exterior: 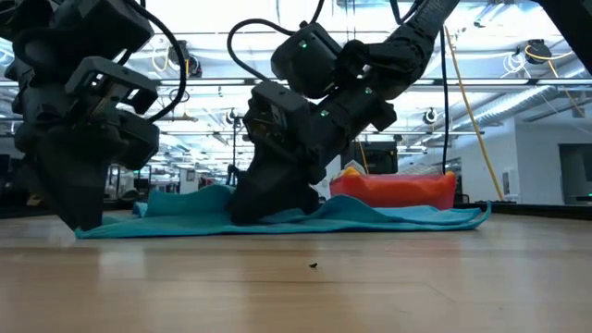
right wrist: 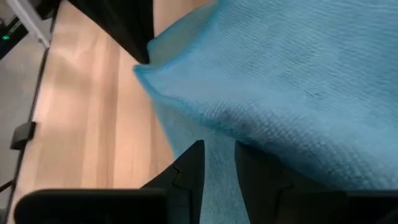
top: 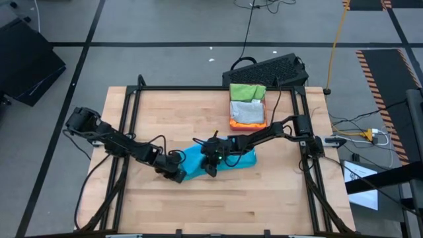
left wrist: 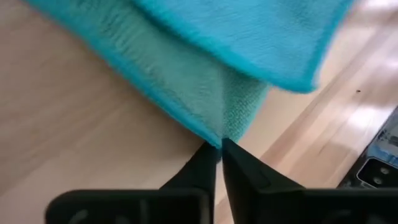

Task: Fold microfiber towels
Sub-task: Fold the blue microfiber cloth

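Fold under way: left gripper (left wrist: 219, 149) pinched on corner of bright blue microfiber towel (top: 221, 158), mid-tabletop. Right gripper (right wrist: 217, 155) on towel, fingers slightly apart. Next: move right gripper to towel's right end.

- My left gripper (left wrist: 221, 144) sits at a corner of the bright blue towel (left wrist: 205, 56), and I see its two dark fingers (left wrist: 202, 168) drawn almost together with only a thin slit between them.
- The fingertips pinch the very tip of that corner, where the cloth narrows to a point.
- A second layer of the same towel lies over the first, its edge running across above the pinched corner.
- The lower layer looks slightly greener and shaded under the upper fold.
- Pale wooden worktop (left wrist: 68, 118) shows on both sides of the cloth.
- A dark object (left wrist: 379, 168) sits at the frame's edge beyond the worktop; I can't tell what it is.
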